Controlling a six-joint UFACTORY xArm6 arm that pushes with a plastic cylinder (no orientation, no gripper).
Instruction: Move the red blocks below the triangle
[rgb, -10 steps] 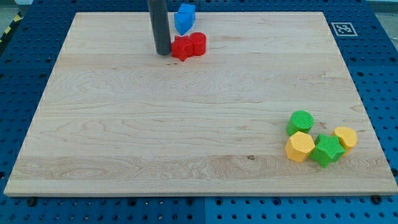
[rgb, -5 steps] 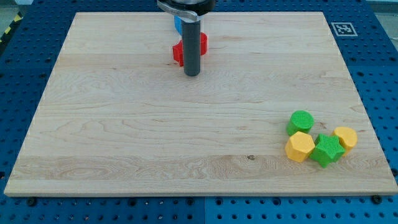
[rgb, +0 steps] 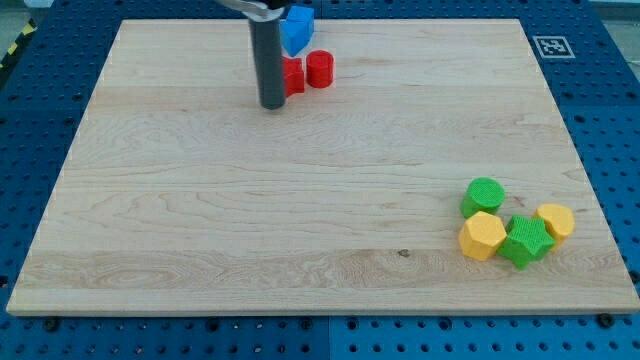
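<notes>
Two red blocks lie near the view's top, left of centre. The red cylinder (rgb: 319, 69) stands free. The other red block (rgb: 293, 76) is partly hidden behind my rod, so its shape is unclear. A blue block (rgb: 297, 28), roughly triangular, sits just above them at the board's top edge. My tip (rgb: 271, 104) rests on the board just below and left of the hidden red block, close to or touching it.
A cluster sits at the view's bottom right: a green cylinder (rgb: 484, 195), a yellow hexagonal block (rgb: 483, 236), a green star-like block (rgb: 526, 241) and a yellow block (rgb: 556, 221). A fiducial marker (rgb: 549, 46) is beyond the wooden board's (rgb: 250, 220) top right corner.
My tip swung from left of the red blocks to below them, then back left and up. The two red blocks now stand slightly apart.
</notes>
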